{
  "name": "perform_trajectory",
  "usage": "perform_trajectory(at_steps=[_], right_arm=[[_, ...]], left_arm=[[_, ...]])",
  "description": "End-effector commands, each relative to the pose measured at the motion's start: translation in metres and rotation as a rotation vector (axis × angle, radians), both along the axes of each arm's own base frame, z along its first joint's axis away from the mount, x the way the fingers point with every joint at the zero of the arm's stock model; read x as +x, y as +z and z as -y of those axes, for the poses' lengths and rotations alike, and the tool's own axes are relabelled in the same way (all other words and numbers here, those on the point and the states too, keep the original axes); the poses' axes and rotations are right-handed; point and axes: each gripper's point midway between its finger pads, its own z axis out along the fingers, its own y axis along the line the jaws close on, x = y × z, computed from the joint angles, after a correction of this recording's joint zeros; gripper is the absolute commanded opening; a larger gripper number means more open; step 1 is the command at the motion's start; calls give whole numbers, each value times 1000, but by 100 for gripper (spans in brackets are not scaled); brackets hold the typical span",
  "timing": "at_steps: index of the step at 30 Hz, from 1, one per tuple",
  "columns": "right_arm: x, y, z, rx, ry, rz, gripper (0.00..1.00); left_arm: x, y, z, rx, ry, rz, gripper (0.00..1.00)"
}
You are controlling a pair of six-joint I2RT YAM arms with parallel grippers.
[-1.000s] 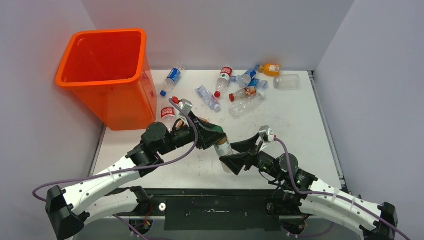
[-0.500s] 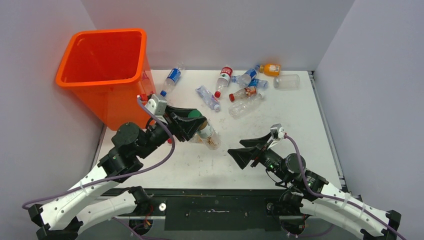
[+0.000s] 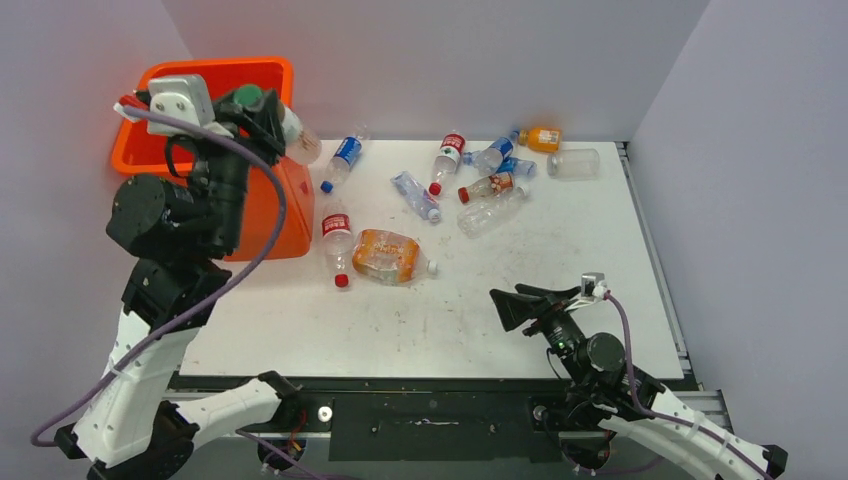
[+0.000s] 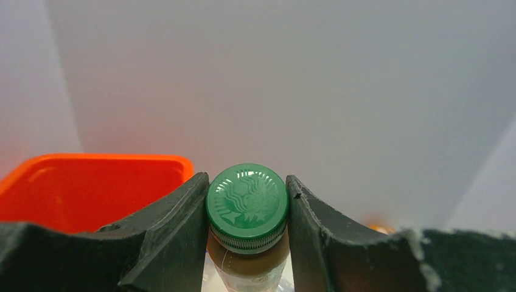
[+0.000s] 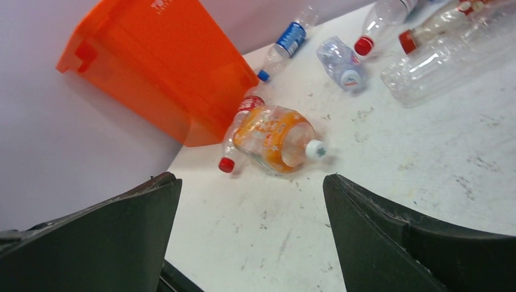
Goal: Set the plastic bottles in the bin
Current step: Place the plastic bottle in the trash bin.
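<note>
My left gripper (image 3: 262, 108) is raised high at the right rim of the orange bin (image 3: 215, 66), shut on a green-capped bottle (image 3: 296, 138). In the left wrist view the green cap (image 4: 247, 201) sits pinched between both fingers, with the bin (image 4: 91, 188) behind on the left. My right gripper (image 3: 512, 302) hovers low near the table's front, open and holding nothing. An orange-tinted bottle (image 3: 390, 256) with a white cap and a red-capped bottle (image 3: 337, 242) lie to the right of the bin. Several more bottles (image 3: 480, 172) lie at the back.
A blue-labelled bottle (image 3: 345, 155) lies beside the bin's right wall. An orange bottle (image 3: 541, 137) and a clear one (image 3: 573, 162) rest against the back wall. Grey walls enclose the white table (image 3: 560, 250) on three sides.
My left arm has carried the green-capped bottle from the table's middle up and left to the bin's rim. My right gripper has drawn away to the right, still open.
</note>
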Motion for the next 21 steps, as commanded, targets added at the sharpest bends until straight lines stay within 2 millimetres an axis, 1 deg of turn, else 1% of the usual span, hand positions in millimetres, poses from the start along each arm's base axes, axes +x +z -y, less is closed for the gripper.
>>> perform_trajectory(at_steps=[1, 4, 6, 7, 8, 10, 13, 15, 17, 21], right_arm=[[6, -18, 7, -20, -60, -60, 90], [6, -25, -2, -53, -33, -88, 90], [5, -28, -8, -69, -8, -97, 90], [4, -29, -12, -75, 11, -100, 90], [2, -32, -17, -82, 34, -106, 90], [1, -35, -24, -81, 64, -113, 90], [-2, -45, -30, -109, 96, -131, 90], [-5, -47, -32, -133, 118, -120, 90], [-6, -45, -32, -141, 129, -100, 90], [-9, -40, -30, -130, 136, -71, 90]], left_arm=[[27, 20, -39, -38, 197, -23, 0], [46, 36, -73, -58, 397, 13, 0], [63, 37, -88, -50, 503, 26, 0], [70, 35, -95, -44, 553, 25, 0], [72, 41, -101, -66, 590, 62, 0], [82, 34, -110, -58, 658, 71, 0], [100, 21, -126, -28, 753, 59, 0], [108, 13, -129, -16, 774, 57, 0], [119, 3, -127, -11, 767, 32, 0], [146, -30, -132, -32, 756, -47, 0]])
